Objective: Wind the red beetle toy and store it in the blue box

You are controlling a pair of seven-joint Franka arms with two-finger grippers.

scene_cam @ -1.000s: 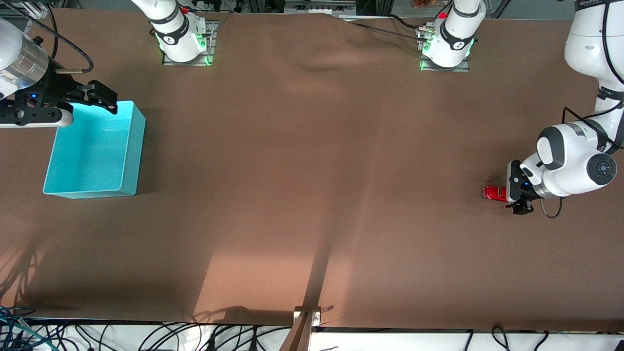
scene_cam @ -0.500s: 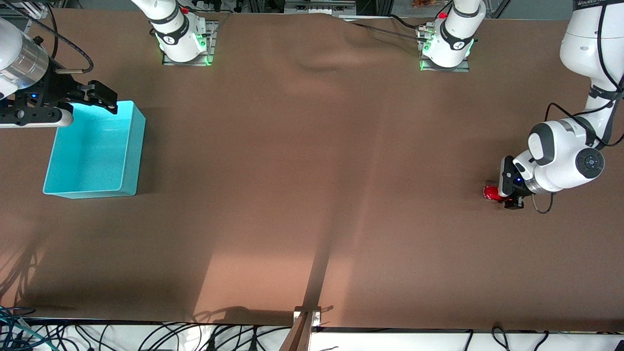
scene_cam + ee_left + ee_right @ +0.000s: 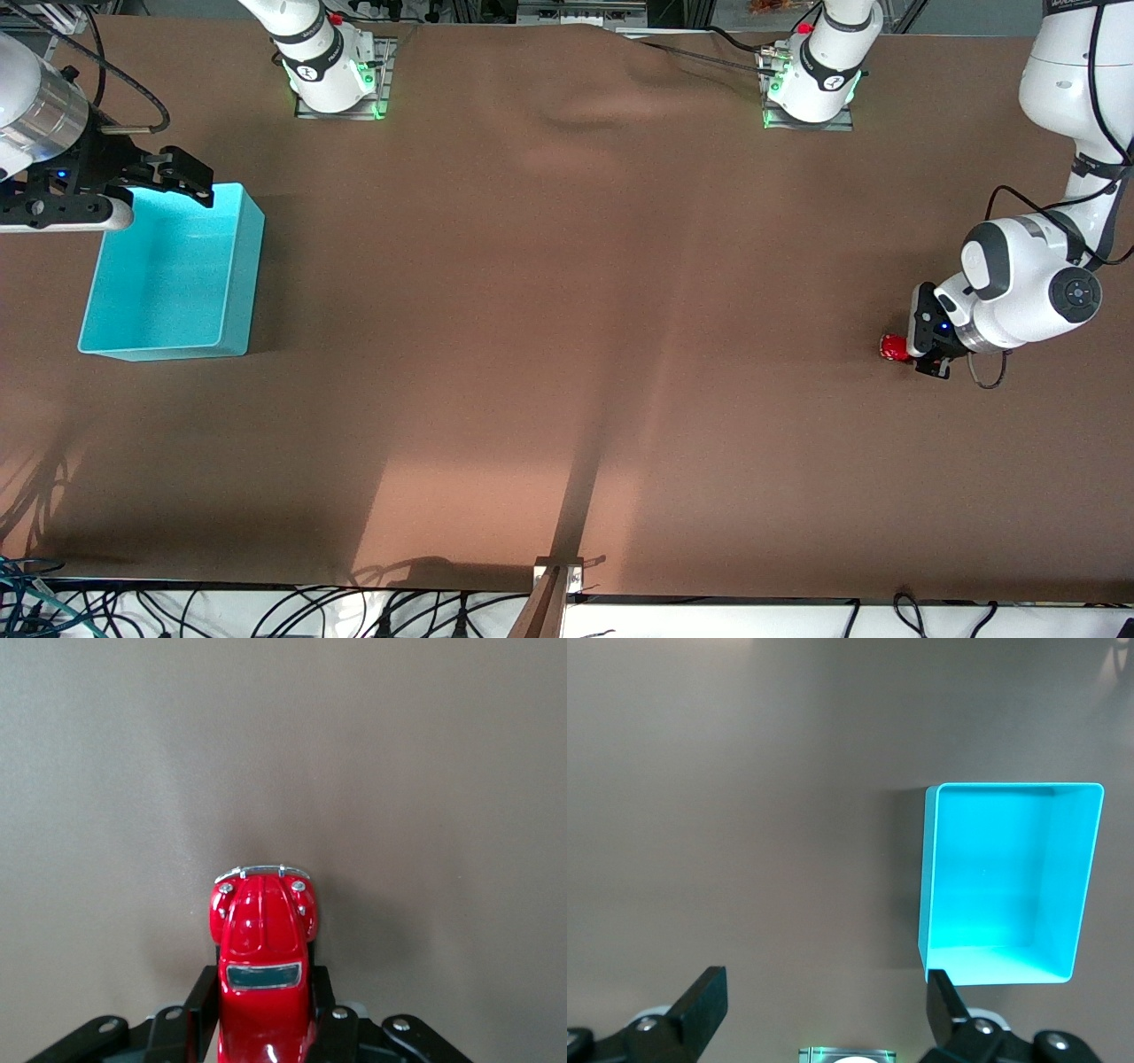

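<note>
Beetle toy (image 3: 263, 966) in L claw (image 3: 264, 1028)

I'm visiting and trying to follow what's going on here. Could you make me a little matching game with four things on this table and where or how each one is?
1. red beetle toy
2. blue box
3. left gripper
4. right gripper

A. empty, at the right arm's end of the table
B. open, above the box's rim
C. pinched between two fingers
D. shut on the toy

Pairs: 1-C, 2-A, 3-D, 4-B
</note>
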